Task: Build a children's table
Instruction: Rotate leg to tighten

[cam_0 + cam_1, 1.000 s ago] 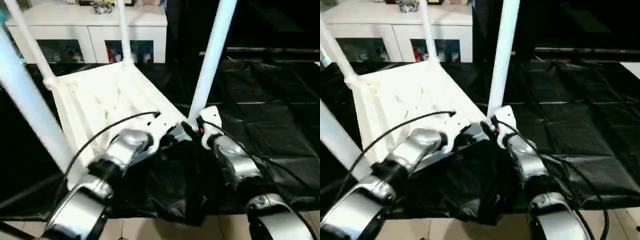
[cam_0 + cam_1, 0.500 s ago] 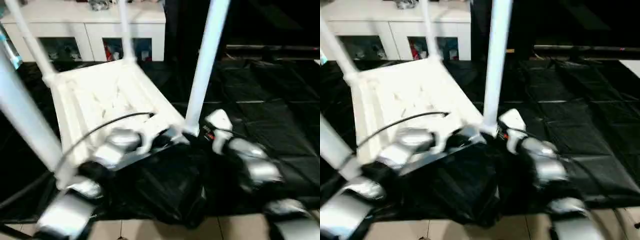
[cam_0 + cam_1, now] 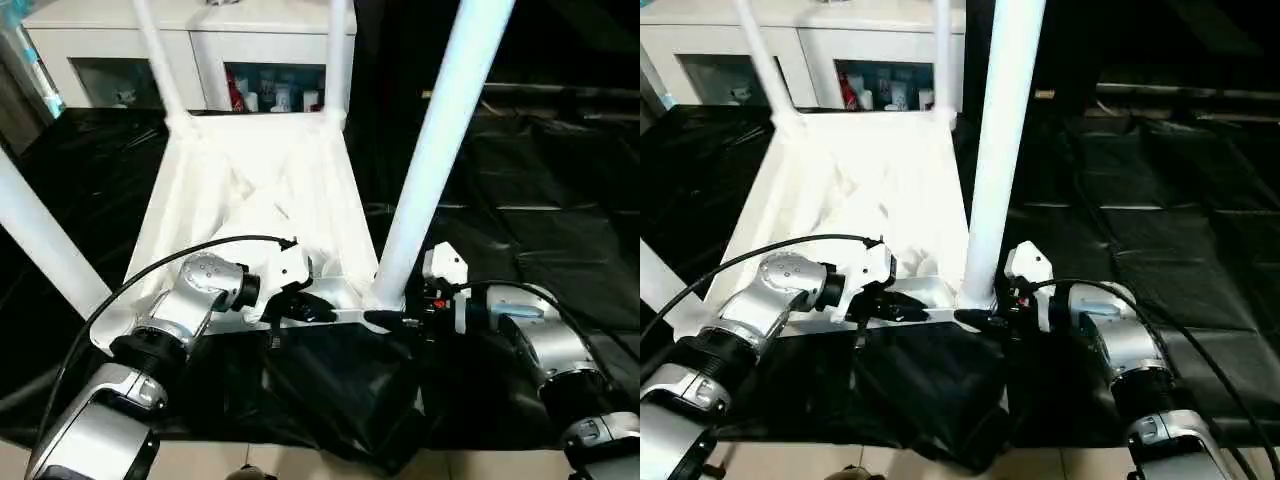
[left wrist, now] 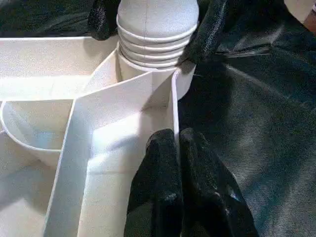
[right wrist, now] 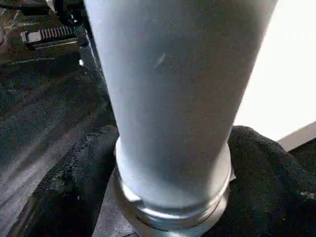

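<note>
While tabletop (image 3: 250, 190) lies inverted; cabinet (image 3: 200, 50) behind; black sheet (image 3: 540, 230) around

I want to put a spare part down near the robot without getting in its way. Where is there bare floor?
The black sheet to the right of the upturned tabletop lies bare, from the near right leg outward. It is crowded at the near rim, where the left end effector and the right end effector meet at that leg's base.
</note>
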